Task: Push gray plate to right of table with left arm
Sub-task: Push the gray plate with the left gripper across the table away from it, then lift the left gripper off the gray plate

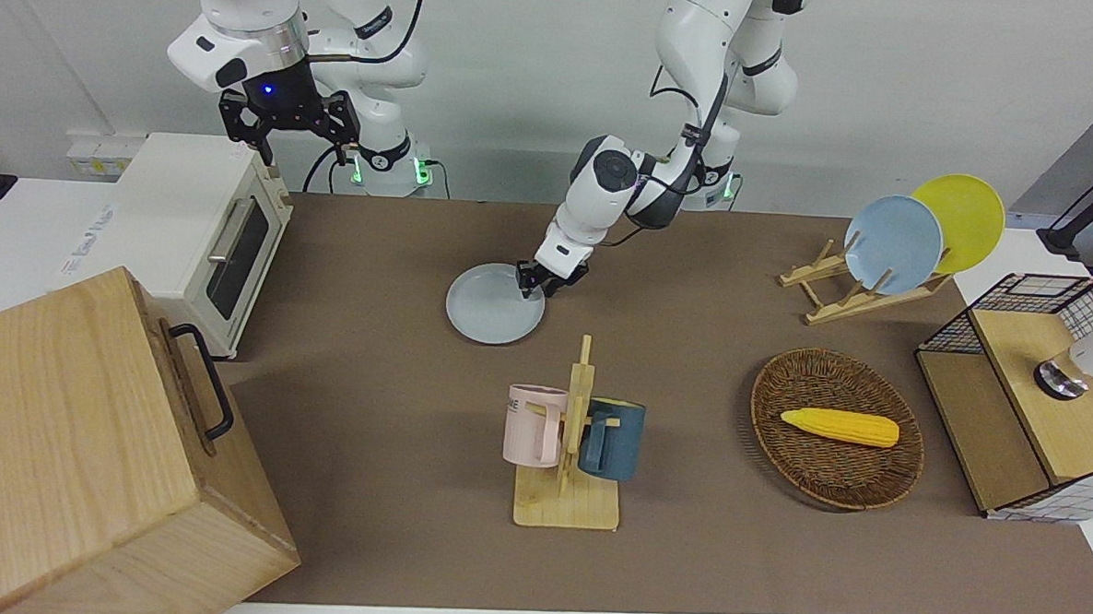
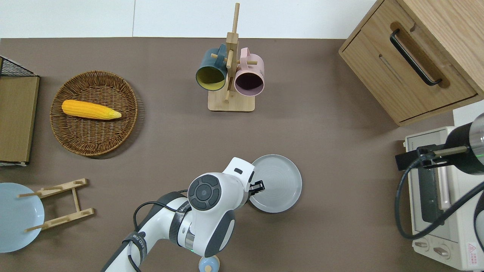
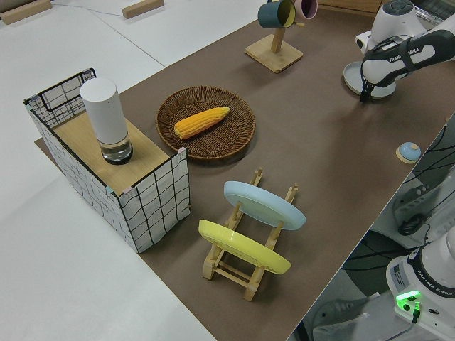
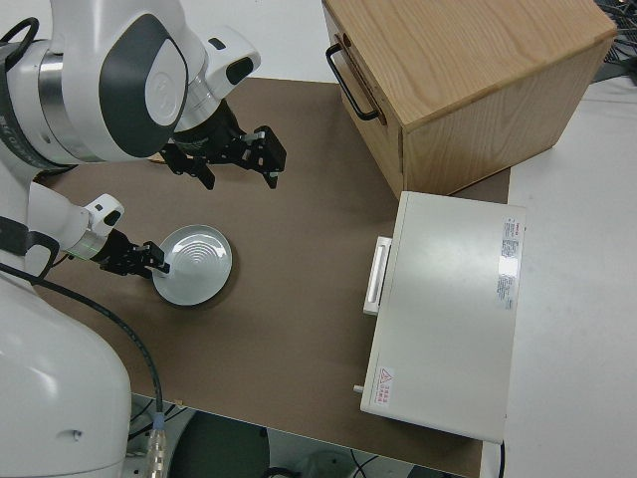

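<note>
The gray plate [image 1: 493, 317] [image 2: 278, 183] [image 4: 196, 264] lies flat on the brown table [image 1: 368, 382], nearer to the robots than the mug rack. My left gripper [image 1: 536, 283] [image 2: 258, 186] [image 4: 147, 259] is low at the plate's rim, on the edge toward the left arm's end of the table, and it seems to touch it. The left side view shows the gripper [image 3: 365, 96] against the plate [image 3: 355, 74]. The right arm is parked with its gripper [image 1: 287, 130] open and empty.
A mug rack [image 1: 570, 437] with two mugs stands farther out than the plate. A toaster oven [image 1: 199, 227] and a wooden cabinet [image 1: 88, 453] close the right arm's end. A basket with corn [image 1: 836, 429], a plate rack [image 1: 895, 244] and a wire-sided box [image 1: 1032, 393] fill the left arm's end.
</note>
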Robot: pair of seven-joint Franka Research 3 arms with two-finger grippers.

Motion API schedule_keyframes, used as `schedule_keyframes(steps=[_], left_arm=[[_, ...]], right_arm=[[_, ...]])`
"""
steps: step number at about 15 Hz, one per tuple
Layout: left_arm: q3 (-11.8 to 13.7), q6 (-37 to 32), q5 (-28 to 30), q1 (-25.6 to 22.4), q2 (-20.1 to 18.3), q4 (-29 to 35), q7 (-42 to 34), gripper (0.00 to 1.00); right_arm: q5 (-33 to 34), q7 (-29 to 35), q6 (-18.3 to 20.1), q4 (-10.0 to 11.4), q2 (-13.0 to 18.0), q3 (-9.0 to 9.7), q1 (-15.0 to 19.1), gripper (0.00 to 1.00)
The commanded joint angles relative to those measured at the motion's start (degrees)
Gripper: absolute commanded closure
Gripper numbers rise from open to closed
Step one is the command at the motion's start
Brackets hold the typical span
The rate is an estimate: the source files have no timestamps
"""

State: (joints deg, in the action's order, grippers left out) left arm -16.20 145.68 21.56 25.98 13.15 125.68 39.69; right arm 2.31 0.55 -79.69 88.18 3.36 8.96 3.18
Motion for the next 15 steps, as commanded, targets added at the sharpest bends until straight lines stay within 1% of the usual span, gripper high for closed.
schedule_keyframes(steps=[1,2,3,5,6,8,10,11,15], left_arm=[[0.5,0.1,-0.1,0.9,0.1,-0.4,0.3,0.01],[0.6,-1.5,-0.6,0.9,-0.4,-0.1,0.3,0.01],[1.1,-4.2,-2.6,0.7,-1.3,-0.2,0.3,0.01],[1.4,-9.6,-8.3,-0.9,-3.3,-0.3,0.2,0.01],[1.7,-12.1,-9.6,-2.2,-4.3,-0.4,0.1,0.01],[1.8,-16.0,-10.3,-4.7,-6.6,-0.4,-0.7,0.01],[1.7,-19.1,-13.1,-8.2,-9.0,-0.4,-1.5,0.01],[1.7,-21.1,-14.3,-10.4,-10.4,-0.5,-2.6,0.01],[1.7,-27.2,-14.6,-18.8,-14.9,-0.7,-13.4,0.00]], right_arm=[[-0.1,-0.5,0.3,0.2,0.6,0.00,0.1,0.005],[-0.1,-0.5,0.2,0.2,0.6,0.00,0.1,0.005],[-0.1,-0.5,0.2,0.2,0.6,0.00,0.1,0.005],[0.0,-0.5,0.3,0.2,0.6,0.00,0.1,0.005],[-0.1,-0.5,0.2,0.2,0.6,0.00,0.1,0.005],[-0.1,-0.5,0.2,0.2,0.6,0.00,0.1,0.005],[-0.1,-0.5,0.2,0.2,0.6,0.00,0.1,0.005],[-0.1,-0.5,0.2,0.2,0.6,0.00,0.1,0.005],[-0.1,-0.5,0.2,0.2,0.6,0.00,0.1,0.005]])
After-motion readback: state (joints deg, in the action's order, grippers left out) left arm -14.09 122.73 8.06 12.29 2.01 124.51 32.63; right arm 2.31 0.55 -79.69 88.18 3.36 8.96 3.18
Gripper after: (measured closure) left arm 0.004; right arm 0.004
